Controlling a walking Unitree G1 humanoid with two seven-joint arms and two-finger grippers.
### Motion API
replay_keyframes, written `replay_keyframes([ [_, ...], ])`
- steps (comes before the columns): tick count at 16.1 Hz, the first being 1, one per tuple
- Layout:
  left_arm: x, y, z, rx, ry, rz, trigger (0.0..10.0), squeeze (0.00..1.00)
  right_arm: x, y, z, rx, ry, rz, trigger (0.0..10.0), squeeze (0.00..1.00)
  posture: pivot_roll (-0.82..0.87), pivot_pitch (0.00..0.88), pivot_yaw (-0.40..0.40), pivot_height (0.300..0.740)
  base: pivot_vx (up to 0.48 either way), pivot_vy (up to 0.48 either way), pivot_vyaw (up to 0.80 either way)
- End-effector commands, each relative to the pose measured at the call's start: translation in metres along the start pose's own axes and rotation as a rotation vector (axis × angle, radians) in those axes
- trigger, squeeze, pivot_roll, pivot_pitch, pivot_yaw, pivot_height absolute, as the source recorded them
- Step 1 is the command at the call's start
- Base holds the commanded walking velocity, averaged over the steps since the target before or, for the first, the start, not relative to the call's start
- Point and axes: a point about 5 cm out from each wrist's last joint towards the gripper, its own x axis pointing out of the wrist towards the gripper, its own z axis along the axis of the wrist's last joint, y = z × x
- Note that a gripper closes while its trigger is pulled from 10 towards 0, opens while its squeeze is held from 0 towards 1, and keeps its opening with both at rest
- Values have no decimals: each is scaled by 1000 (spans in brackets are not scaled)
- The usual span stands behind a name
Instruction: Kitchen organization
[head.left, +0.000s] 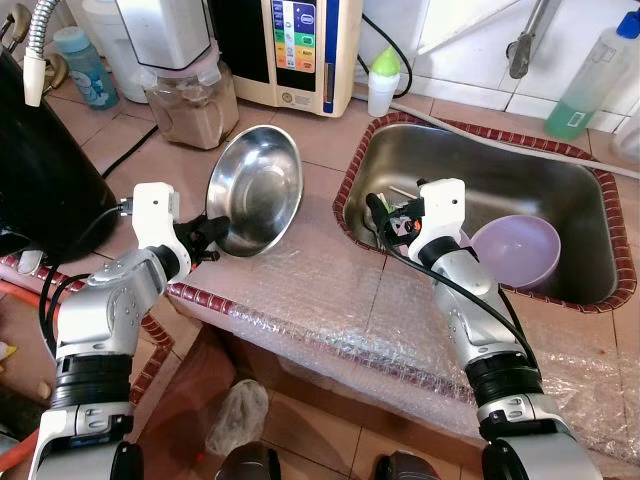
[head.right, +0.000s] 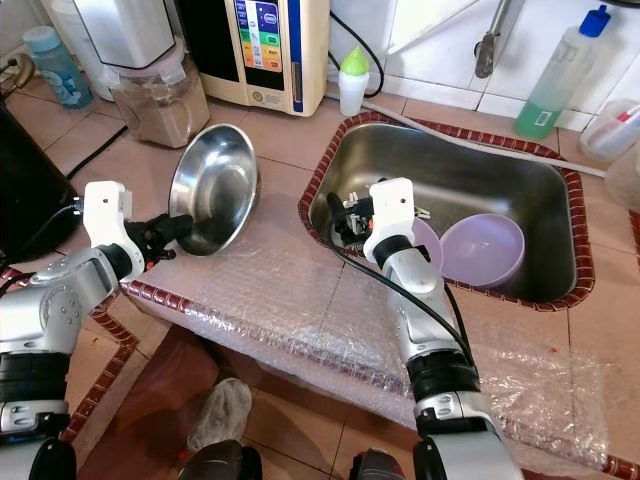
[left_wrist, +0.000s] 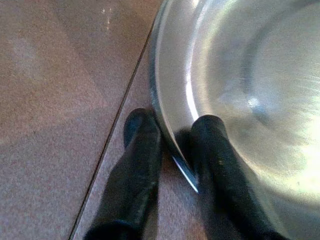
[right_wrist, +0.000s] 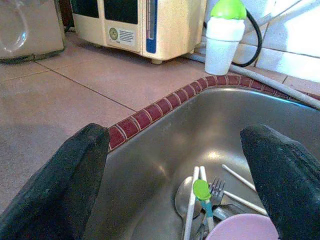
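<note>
Steel bowl (head.left: 255, 187) — round, shiny — pinched by left gripper (head.left: 212, 238).

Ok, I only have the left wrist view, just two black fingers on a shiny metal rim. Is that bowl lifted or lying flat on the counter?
Observer: The steel bowl is tipped up on edge beside the sink, its open side facing away from the sink, with the left gripper pinching its lower rim.
Operator: Where is the other arm?
Observer: The right gripper hangs over the sink's near left corner, fingers spread wide, holding nothing.
Operator: Anything already in the sink?
Observer: A lilac bowl sits in the basin, and a fork and some white sticks lie near that corner.
</note>
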Motion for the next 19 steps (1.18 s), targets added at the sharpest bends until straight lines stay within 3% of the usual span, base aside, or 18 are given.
replay_keyframes([
  [1,-1,1,-10,20,44,-13,0,0,5,4,4,-13,-13,17,10000,0,61,73,22,740,0,0,0],
  [4,1,-2,-9,91,27,-25,0,0,4,4,3,-12,-13,6,10000,0,58,67,33,740,0,0,0],
  [9,7,-9,15,72,-103,-34,0,0,3,0,2,-9,-16,-17,10000,0,50,59,37,740,0,0,0],
  [12,9,-12,19,55,-136,-37,0,0,5,-2,4,-8,-23,-23,10000,0,48,54,34,740,0,0,0],
  [13,8,-13,26,40,-191,-27,0,0,6,-3,6,1,-30,-30,10000,0,50,51,32,740,0,0,0],
  [15,7,-14,35,33,-256,-14,0,0,7,-5,13,71,-79,-48,10000,0,53,49,27,740,0,0,0],
  [16,7,-14,39,30,-293,-5,0,0,9,-3,18,147,-111,-27,10000,0,53,49,27,740,0,0,0],
  [19,5,-19,46,33,-349,-20,0,0,9,9,26,228,-158,92,10000,0,53,49,27,740,0,0,0],
])
